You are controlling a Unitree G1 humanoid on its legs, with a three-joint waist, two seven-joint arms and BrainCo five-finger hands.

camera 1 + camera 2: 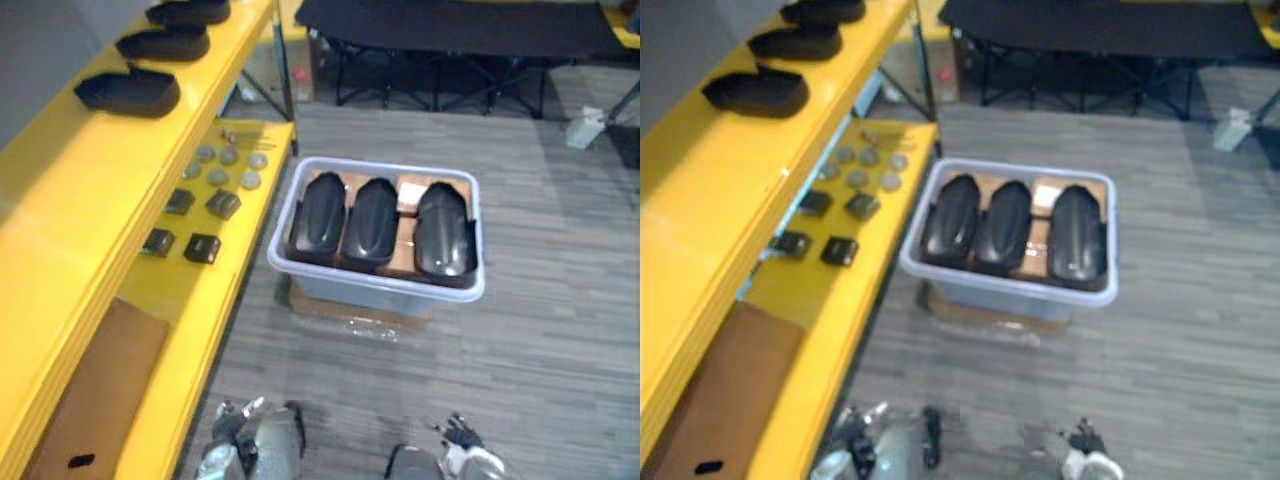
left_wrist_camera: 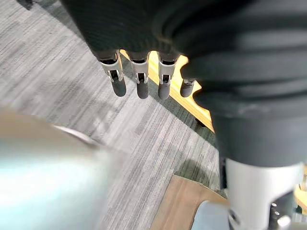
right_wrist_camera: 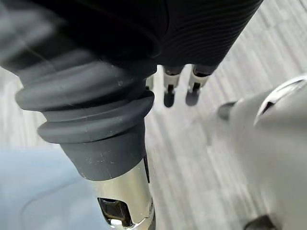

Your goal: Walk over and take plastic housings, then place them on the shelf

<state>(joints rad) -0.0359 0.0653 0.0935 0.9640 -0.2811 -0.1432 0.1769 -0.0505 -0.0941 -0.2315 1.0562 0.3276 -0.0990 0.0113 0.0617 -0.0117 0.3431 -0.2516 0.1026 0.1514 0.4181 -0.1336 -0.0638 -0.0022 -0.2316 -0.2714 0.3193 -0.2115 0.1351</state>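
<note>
Plastic housings, black, three: left (image 1: 320,215), middle (image 1: 371,220), right (image 1: 443,228), lying side by side in a grey bin (image 1: 375,290) on the floor (image 1: 540,330), just right of the yellow shelf (image 1: 60,220).
Further housings, three, on the top shelf board at far left: (image 1: 128,92), (image 1: 163,43), (image 1: 190,12).
Lower shelf board: round grey discs (image 1: 228,168), small black square parts (image 1: 202,247), a brown board (image 1: 100,390) at the near end.
Far side: a black folding cot (image 1: 450,25).
Left hand (image 2: 140,76): fingers straight, released, holding nothing, above the floor.
Right hand (image 3: 169,93): fingers relaxed, empty, above the floor.
</note>
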